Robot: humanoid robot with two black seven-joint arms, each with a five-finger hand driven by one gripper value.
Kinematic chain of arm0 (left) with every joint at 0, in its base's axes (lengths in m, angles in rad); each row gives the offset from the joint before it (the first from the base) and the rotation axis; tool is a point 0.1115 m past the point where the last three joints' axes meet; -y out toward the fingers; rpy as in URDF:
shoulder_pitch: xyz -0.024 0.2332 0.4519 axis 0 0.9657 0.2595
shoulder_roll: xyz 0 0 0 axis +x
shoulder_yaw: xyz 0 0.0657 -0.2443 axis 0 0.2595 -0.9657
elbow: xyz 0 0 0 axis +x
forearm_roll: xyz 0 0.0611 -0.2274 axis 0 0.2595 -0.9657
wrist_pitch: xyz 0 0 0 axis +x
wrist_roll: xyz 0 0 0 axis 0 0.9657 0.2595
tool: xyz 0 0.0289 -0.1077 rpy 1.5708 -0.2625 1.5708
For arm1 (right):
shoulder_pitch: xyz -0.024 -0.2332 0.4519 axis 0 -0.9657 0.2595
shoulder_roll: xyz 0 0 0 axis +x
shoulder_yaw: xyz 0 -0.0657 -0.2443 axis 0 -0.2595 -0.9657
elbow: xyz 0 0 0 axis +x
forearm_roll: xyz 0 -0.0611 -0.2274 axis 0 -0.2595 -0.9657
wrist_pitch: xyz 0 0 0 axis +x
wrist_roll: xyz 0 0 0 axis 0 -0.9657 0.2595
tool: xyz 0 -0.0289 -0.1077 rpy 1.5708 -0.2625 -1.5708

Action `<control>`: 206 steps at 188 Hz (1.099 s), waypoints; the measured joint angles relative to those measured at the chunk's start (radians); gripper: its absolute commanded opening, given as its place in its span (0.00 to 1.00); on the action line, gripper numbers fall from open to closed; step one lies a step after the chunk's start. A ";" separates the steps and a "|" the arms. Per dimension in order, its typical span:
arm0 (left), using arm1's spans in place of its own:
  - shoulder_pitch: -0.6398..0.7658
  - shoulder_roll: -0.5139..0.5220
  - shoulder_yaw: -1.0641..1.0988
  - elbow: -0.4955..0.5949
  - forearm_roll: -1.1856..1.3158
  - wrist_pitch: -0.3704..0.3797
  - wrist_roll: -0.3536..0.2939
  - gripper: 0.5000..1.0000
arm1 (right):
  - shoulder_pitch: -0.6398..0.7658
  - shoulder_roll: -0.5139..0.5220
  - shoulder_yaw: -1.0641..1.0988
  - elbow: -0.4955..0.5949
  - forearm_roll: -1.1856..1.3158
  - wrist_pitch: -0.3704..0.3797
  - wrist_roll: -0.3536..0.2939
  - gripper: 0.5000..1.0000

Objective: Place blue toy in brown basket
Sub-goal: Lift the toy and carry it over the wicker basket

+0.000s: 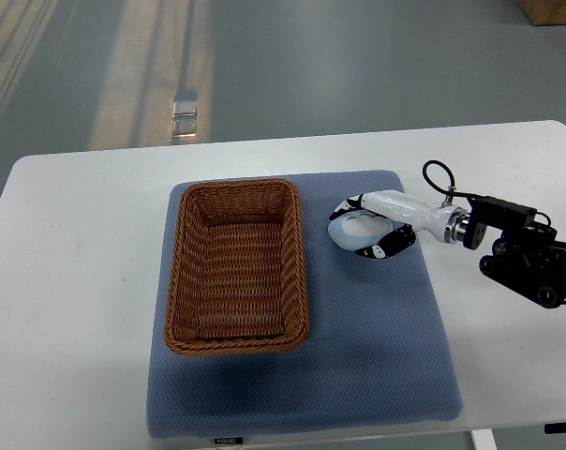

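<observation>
Blue toy (351,229) | on blue mat (377,319), beside brown basket (236,267) | right hand (372,228) fingers clamped around it

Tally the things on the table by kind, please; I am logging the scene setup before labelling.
Brown wicker basket: 1
Pale blue toy, with the right hand curled around it: 1
Blue-grey mat under both: 1
Total: 3
</observation>
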 measured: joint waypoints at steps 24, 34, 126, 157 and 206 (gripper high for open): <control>-0.001 0.000 0.000 0.000 0.000 0.000 0.000 1.00 | 0.001 0.002 0.002 -0.001 0.001 -0.020 0.000 0.12; -0.001 0.000 0.000 0.000 0.000 0.000 0.000 1.00 | 0.001 0.001 0.007 0.000 0.004 -0.027 0.000 0.10; -0.008 0.000 0.000 0.000 0.001 0.000 0.000 1.00 | 0.114 0.031 0.040 0.016 0.072 -0.067 0.009 0.16; -0.009 0.000 0.000 0.000 0.001 0.000 0.000 1.00 | 0.148 0.098 0.040 0.017 0.074 -0.043 0.013 0.19; -0.009 0.000 0.000 -0.002 0.003 0.000 0.000 1.00 | 0.153 0.225 0.028 0.015 0.070 -0.005 0.014 0.36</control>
